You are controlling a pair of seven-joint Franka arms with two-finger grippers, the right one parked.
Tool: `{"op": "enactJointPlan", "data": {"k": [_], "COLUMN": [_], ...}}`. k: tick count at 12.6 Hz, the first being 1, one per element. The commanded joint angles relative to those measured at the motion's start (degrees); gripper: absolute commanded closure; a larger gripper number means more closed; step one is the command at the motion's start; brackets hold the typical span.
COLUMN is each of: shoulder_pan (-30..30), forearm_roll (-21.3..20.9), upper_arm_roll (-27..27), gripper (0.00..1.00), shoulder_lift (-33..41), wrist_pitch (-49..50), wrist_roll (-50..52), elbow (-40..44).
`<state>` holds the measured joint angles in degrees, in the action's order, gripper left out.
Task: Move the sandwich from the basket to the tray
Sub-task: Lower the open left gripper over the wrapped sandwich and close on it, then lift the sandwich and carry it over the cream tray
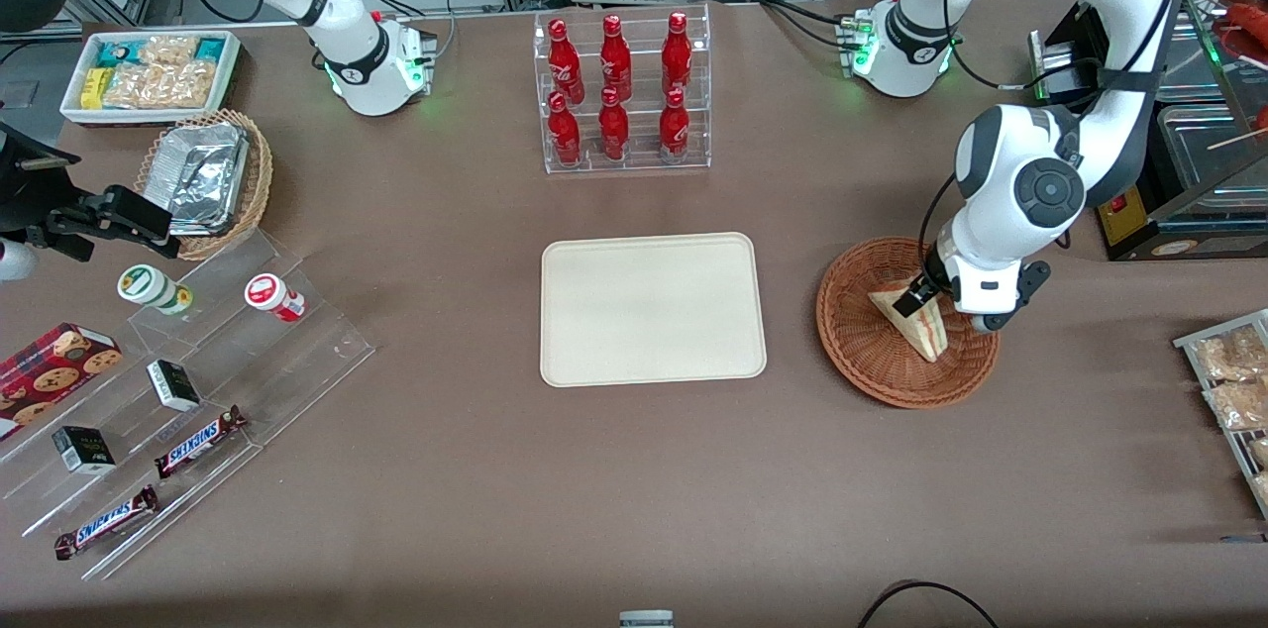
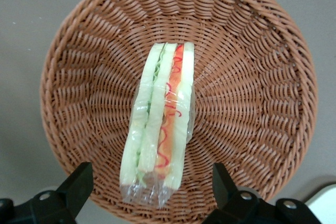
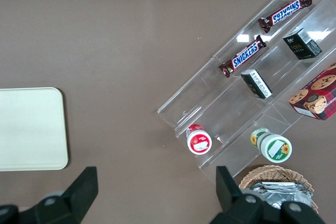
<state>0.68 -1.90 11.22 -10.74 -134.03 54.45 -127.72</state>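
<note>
The wedge sandwich point(image 1: 916, 323) lies in the round reddish-brown wicker basket point(image 1: 862, 351) toward the working arm's end of the table. In the left wrist view the sandwich point(image 2: 160, 124) stands on edge, clear-wrapped, showing green and red filling, in the basket point(image 2: 252, 93). My left gripper point(image 1: 919, 296) hangs just above the sandwich in the basket. It is open in the left wrist view point(image 2: 152, 190), one finger on each side of the sandwich's wrapped end, not touching it. The cream-beige tray point(image 1: 653, 308) lies empty beside the basket, mid-table.
A clear rack of red bottles point(image 1: 622, 93) stands farther from the front camera than the tray. Bagged snacks point(image 1: 1233, 380) lie at the working arm's table edge. A metal counter unit point(image 1: 1189, 172) stands near the arm. A clear stepped display with snacks point(image 1: 168, 410) lies toward the parked arm's end.
</note>
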Motion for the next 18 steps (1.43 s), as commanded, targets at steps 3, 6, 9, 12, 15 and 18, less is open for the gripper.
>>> {"op": "enactJointPlan", "data": {"k": [3, 6, 9, 12, 15, 18], "shoulder_pan": [0.2, 0.11, 0.02, 0.02, -0.07, -2.94], "forearm_roll": [0.23, -0.04, -0.39, -0.74, -3.45, -8.54], "upper_arm_roll": [0.12, 0.12, 1.6, 6.16, 14.06, 22.08], "gripper": [0.33, 0.89, 0.89, 0.89, 0.89, 0.9], "shoulder_lift": [-3.93, -1.92, -0.07, -1.38, -5.42, -13.57], "wrist_pitch": [-2.55, -0.63, 5.08, 10.53, 13.01, 13.09], "wrist_roll": [1.09, -0.14, 0.12, 0.13, -0.32, 0.04], "elbow": [-0.07, 0.1, 4.22, 11.07, 16.44, 23.81]}}
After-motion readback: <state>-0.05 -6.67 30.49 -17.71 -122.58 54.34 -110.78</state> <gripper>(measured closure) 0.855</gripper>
